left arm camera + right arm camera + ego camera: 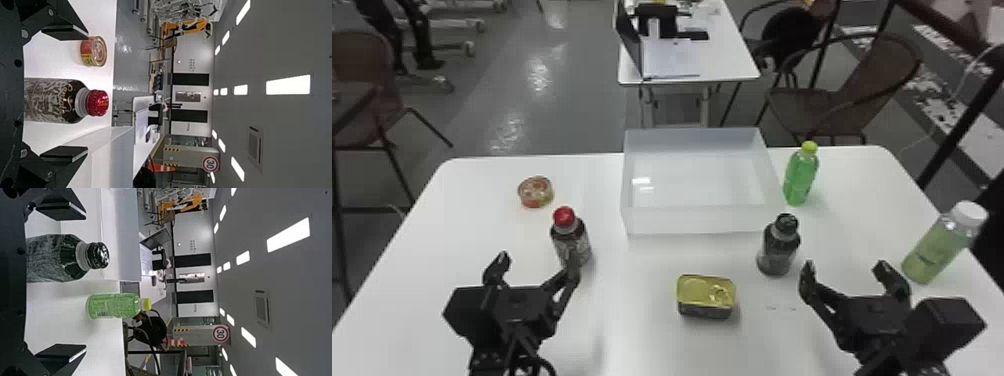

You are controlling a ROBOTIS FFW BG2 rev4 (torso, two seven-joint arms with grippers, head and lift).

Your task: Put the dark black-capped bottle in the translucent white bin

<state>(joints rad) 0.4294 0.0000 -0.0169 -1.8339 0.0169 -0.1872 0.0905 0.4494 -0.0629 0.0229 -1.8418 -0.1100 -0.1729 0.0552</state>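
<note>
Right pincer [845, 270] is gaping wide and empty over table [632, 345]. Dark black-capped bottle [778, 250] is standing upright on table, outside translucent white bin [697, 220], near its front right corner and just left of right pincer. Left pincer [538, 262] is also spreading wide, near red-capped bottle [571, 242]. Gold-topped tin [706, 295] is lying between pincers.

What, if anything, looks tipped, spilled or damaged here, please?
Nothing clearly stands out: the dark bottle stands upright, and I see no spill or damage. The white-capped bottle slants outward near the table's right edge, possibly just the camera's angle.
</note>
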